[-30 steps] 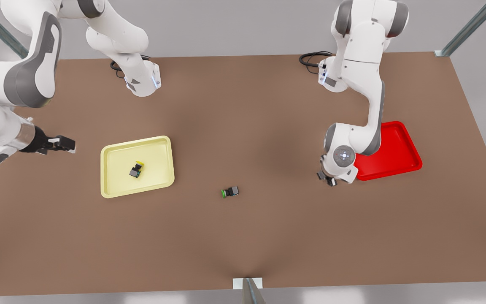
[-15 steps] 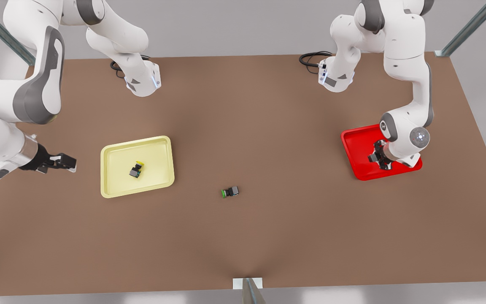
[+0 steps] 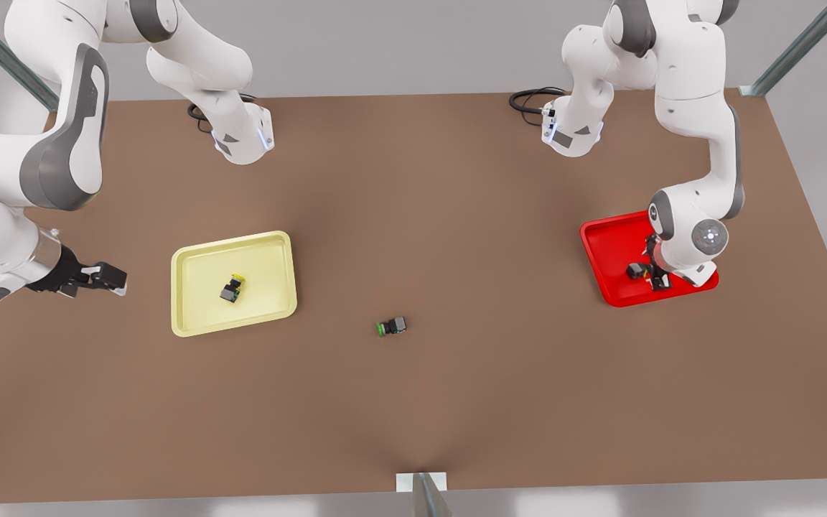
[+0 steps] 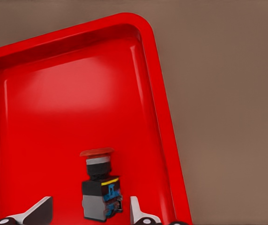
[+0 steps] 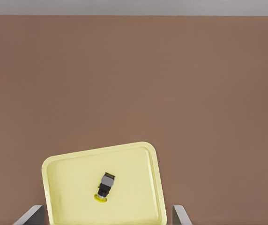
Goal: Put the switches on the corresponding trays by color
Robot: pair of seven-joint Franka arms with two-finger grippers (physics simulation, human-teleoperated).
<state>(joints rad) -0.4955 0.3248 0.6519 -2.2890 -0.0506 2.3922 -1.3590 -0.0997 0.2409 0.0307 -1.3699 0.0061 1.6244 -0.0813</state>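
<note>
Now that spread left pincer [image 3: 649, 276] has released red switch [image 3: 635, 271] onto red tray [image 3: 604, 248], sorting looks done; right pincer [image 3: 101, 278] spread, waiting near yellow tray [image 3: 191, 323].

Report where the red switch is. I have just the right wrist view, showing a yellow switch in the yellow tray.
Observer: The red switch sits inside the red tray.
Operator: My right claw waits open beside the yellow tray. Give me the left claw.
Observer: The left claw is open, one finger on each side of the red switch, with gaps on both sides.
Operator: Name anything outside the trays.
Observer: A green switch lies on the table between the trays.
</note>
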